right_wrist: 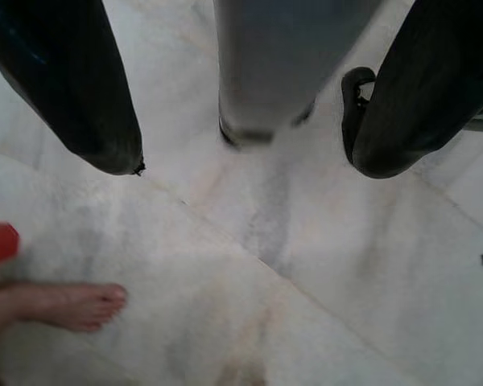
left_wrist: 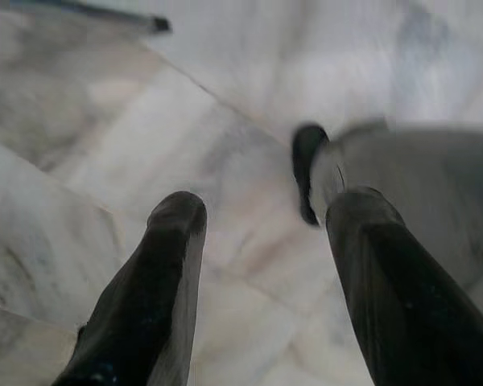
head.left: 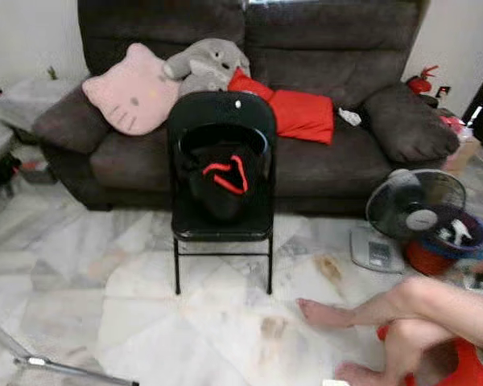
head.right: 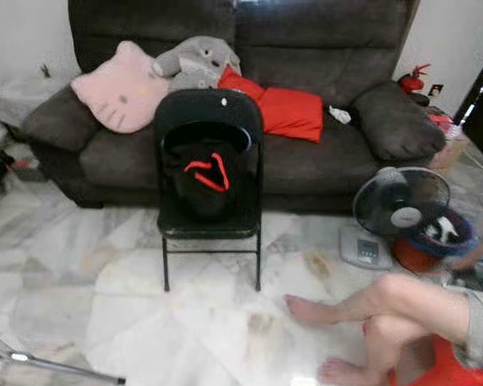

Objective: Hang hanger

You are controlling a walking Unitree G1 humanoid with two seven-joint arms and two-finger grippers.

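Observation:
A black folding chair [head.left: 222, 112] stands on the marble floor in front of a dark sofa [head.left: 322, 48]. On its seat sits a black bag [head.left: 217, 181] with red handles [head.left: 225, 173]. My left gripper [left_wrist: 266, 205] hangs open over the floor, nothing between its fingers. My right gripper [right_wrist: 245, 161] is open too, pointing down at the floor beside my own grey leg [right_wrist: 266, 72].
A person sits on a red seat at the right, bare legs [head.left: 402, 310] stretched toward the chair and a foot [right_wrist: 72, 305] near my right gripper. A floor fan [head.left: 414, 205], a scale [head.left: 372, 251] and a bucket [head.left: 443, 241] stand right. A metal bar [head.left: 56, 366] lies front left.

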